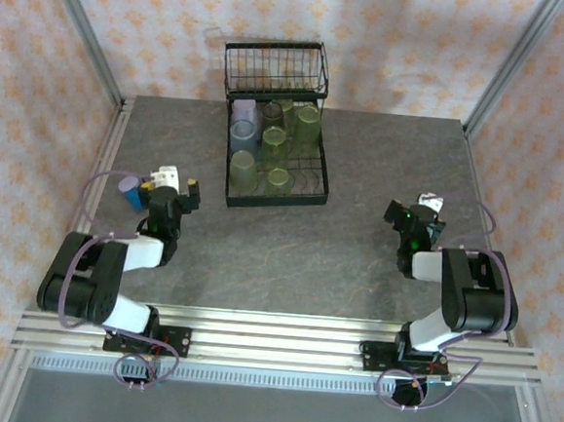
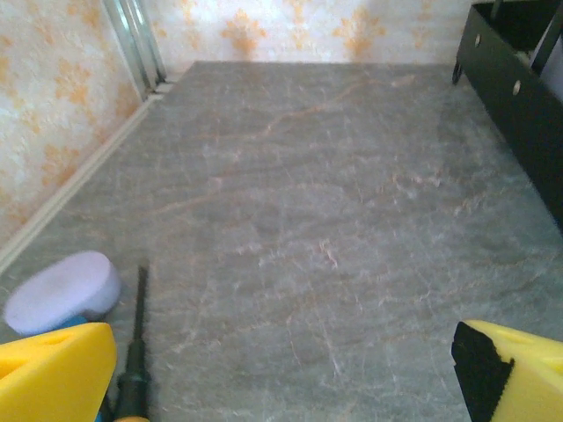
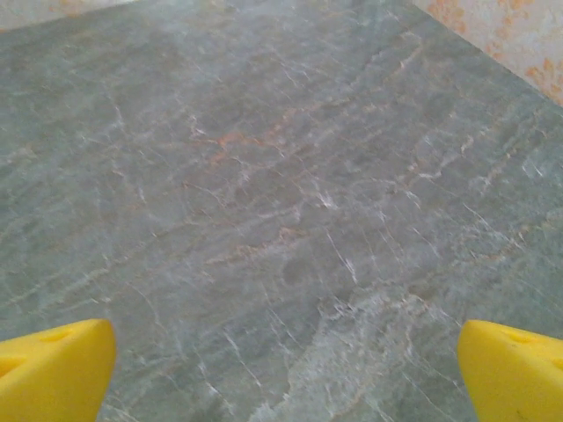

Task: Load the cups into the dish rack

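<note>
Both end effectors open and empty; cups stand in the dish rack.

The left end effector [image 1: 176, 189] [image 2: 281, 369] and right end effector [image 1: 419, 212] [image 3: 281, 369] hang with jaws spread wide over bare tabletop [image 1: 289, 251], gripping nothing; a small blue-purple cylinder [image 1: 129, 189] [image 2: 62, 290] sits just beside the left one. Well apart, at the far edge, the dish rack [image 1: 275, 201] holds the cups [image 1: 273, 147] in its flat tray: a lavender cup [image 1: 244, 110], a light blue cup [image 1: 243, 135], a dark brownish cup, the rest light green. What is in its raised wire basket [image 1: 276, 69] is too unclear to tell. These tumblers are likely light, smooth, thin-walled and springy; pinching one wall at the rim looks safest.
</note>
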Robot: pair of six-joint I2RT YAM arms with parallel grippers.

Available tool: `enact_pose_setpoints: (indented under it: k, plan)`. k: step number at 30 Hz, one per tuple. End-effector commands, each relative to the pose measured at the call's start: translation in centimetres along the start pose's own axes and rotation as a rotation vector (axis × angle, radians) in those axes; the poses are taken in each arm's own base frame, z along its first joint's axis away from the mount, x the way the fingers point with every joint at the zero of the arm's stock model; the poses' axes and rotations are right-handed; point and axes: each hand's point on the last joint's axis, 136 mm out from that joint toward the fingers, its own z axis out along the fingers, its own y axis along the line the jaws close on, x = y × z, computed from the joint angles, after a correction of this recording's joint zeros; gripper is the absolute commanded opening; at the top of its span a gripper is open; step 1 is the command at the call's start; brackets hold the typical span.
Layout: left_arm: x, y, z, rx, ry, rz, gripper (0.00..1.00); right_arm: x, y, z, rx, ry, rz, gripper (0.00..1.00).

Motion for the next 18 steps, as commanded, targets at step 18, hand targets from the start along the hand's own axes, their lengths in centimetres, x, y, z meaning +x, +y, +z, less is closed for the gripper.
enact_pose_setpoints:
  k: [18]
  plan:
    - [-0.6,1.2,1.3,-0.017,-0.014,-0.051,1.00,-1.7,2.1,0.1,-0.084,-0.037,-0.053,0.99]
